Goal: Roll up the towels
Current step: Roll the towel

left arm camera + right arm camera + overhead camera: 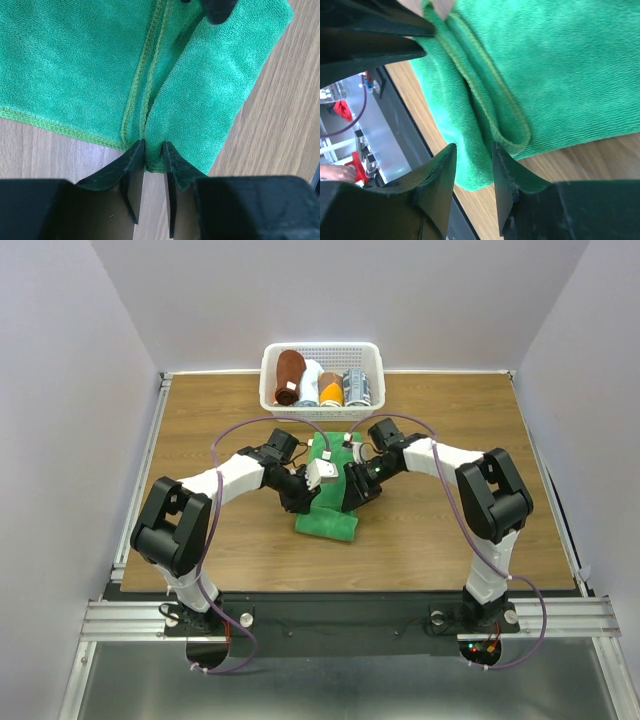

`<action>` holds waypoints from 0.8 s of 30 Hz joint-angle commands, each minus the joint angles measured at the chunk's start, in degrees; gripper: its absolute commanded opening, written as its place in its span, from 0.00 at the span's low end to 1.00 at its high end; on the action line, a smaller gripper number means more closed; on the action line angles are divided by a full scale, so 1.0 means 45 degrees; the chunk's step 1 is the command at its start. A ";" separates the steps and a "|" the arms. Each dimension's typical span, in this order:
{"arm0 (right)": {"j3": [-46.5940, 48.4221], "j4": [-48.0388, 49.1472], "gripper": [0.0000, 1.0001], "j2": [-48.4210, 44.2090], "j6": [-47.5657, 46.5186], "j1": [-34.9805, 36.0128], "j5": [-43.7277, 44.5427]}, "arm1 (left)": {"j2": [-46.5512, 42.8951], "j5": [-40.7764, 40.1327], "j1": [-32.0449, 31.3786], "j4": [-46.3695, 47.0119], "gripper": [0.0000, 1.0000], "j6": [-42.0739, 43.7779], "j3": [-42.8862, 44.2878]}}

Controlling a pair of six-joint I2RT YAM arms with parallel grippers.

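Left jaws: parted only to a narrow slit, with a raised ridge of the green towel (75, 65) running up into the tips; cannot tell whether the cloth is nipped or only touched. Right jaws: parted somewhat wider, astride the towel's doubled, hemmed edge, with no clamp on it that I can see. The green towel lies lengthways on the middle of the desk (200, 420), folded over along its length with the hem on top, and no coil is visible. Judged status: about half done. The reddish-brown towel (290, 375) stands rolled in the basket (322, 347) at the far edge, beside white, orange and grey-patterned rolls. The green one is folded and its near end is turned over to start the roll. Left arm (235, 475) and right arm (440, 455) both reach inward with elbows out, wrists meeting low over the towel.
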 commanded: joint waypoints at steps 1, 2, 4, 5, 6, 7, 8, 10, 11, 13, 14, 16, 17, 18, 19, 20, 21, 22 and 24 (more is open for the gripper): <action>0.0536 0.0044 0.40 0.0292 0.0079 0.0074 0.0549 | -0.0290 0.0414 0.0012 -0.0050 0.33 0.0028 0.0234; 0.0536 0.0044 0.40 0.0390 0.0118 0.0074 0.0609 | -0.0291 0.0414 0.0012 -0.0050 0.33 0.0029 0.0234; 0.0556 0.0025 0.40 0.0643 0.0215 0.0074 0.0687 | -0.0291 0.0414 0.0012 -0.0070 0.34 0.0048 0.0234; 0.0537 0.0025 0.40 0.0703 0.0216 0.0074 0.0707 | -0.0310 0.0434 0.0012 -0.0089 0.34 0.0048 0.0234; 0.0498 0.0025 0.40 0.0742 0.0235 0.0074 0.0707 | -0.0330 0.0414 0.0012 -0.0090 0.34 0.0048 0.0234; 0.0478 0.0025 0.40 0.0762 0.0254 0.0055 0.0707 | -0.0368 0.0434 0.0012 -0.0090 0.35 0.0067 0.0195; 0.0478 0.0025 0.40 0.0762 0.0274 0.0093 0.0707 | -0.0427 0.0434 0.0012 -0.0090 0.36 0.0068 0.0175; 0.0478 0.0024 0.40 0.0801 0.0274 0.0074 0.0688 | -0.0544 0.0473 0.0012 -0.0070 0.38 0.0106 0.0175; 0.0478 0.0005 0.40 0.0801 0.0274 0.0074 0.0688 | -0.0583 0.0473 0.0012 -0.0089 0.38 0.0107 0.0175; 0.0497 0.0005 0.40 0.0859 0.0313 0.0074 0.0726 | -0.0681 0.0434 0.0012 -0.0031 0.40 0.0146 0.0156; 0.0517 0.0005 0.40 0.0879 0.0333 0.0074 0.0727 | -0.0681 0.0453 0.0012 -0.0031 0.40 0.0184 0.0136; 0.0498 0.0005 0.40 0.0899 0.0313 0.0093 0.0727 | -0.0720 0.0472 0.0012 0.0008 0.40 0.0185 0.0156; 0.0478 0.0005 0.40 0.0918 0.0313 0.0055 0.0727 | -0.0740 0.0512 0.0012 0.0008 0.40 0.0185 0.0136; 0.0478 0.0005 0.40 0.0899 0.0333 0.0093 0.0707 | -0.0759 0.0570 0.0012 0.0047 0.41 0.0185 0.0117; 0.0478 0.0005 0.40 0.0918 0.0371 0.0074 0.0668 | -0.0837 0.0609 0.0012 0.0105 0.42 0.0146 0.0078; 0.0478 0.0005 0.40 0.0918 0.0353 0.0074 0.0668 | -0.0896 0.0648 0.0012 0.0144 0.43 0.0165 0.0058; 0.0458 0.0005 0.41 0.0918 0.0352 0.0074 0.0668 | -0.0935 0.0649 0.0012 0.0261 0.44 0.0146 0.0019; 0.0458 0.0005 0.41 0.0918 0.0372 0.0074 0.0668 | -0.1013 0.0668 0.0012 0.0301 0.45 0.0126 0.0000; 0.0478 -0.0014 0.41 0.0938 0.0372 0.0074 0.0649 | -0.1052 0.0668 0.0012 0.0340 0.45 0.0146 0.0058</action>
